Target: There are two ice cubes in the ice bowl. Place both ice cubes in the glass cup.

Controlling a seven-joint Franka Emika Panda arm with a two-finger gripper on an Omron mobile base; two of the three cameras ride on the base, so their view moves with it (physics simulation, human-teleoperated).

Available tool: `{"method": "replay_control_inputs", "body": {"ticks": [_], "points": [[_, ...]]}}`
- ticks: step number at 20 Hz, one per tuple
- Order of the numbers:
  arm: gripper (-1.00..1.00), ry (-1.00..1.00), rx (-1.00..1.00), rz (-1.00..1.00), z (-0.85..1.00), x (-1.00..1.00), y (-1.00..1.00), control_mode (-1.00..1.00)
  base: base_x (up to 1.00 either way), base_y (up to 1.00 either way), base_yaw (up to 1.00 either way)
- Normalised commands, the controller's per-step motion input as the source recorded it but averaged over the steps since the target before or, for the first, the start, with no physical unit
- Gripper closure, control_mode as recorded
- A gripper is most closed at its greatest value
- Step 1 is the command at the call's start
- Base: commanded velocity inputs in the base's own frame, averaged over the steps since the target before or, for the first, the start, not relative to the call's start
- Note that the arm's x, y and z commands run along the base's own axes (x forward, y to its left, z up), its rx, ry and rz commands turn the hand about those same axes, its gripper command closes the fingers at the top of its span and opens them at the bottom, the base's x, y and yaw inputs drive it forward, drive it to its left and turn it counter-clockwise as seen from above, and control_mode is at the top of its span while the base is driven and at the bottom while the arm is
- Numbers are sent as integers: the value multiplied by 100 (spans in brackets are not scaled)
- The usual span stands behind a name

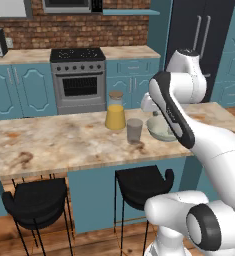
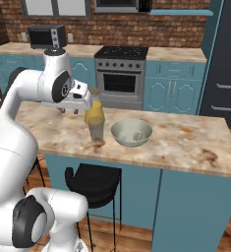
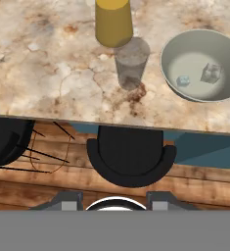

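The half-parted, empty gripper (image 3: 115, 198) should descend squarely over one ice cube (image 3: 210, 72) in the ice bowl (image 3: 171, 54), right of the glass cup (image 3: 131, 62) ahead.

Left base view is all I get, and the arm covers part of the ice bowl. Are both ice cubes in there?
Observer: Yes. The hand view shows a smaller ice cube and a larger ice cube lying apart inside the ice bowl.
Operator: Is the gripper holding anything?
Observer: No. In the hand view the gripper is open with nothing between its fingertips, and it is aimed at a black stool below the counter edge, not at the bowl.
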Motion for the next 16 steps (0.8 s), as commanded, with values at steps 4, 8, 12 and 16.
{"method": "replay_control_inputs", "body": {"ticks": [4, 8, 12, 16], "points": [[-100, -2, 0, 0, -8, 1, -14, -100, 0, 0, 0], [-100, -1, 0, 0, -17, 15, -34, -100, 0, 0, 0], [-100, -3, 7, 2, -12, 0, -64, -100, 0, 0, 0], [-100, -1, 6, 1, -20, 21, -52, -100, 0, 0, 0]]}}
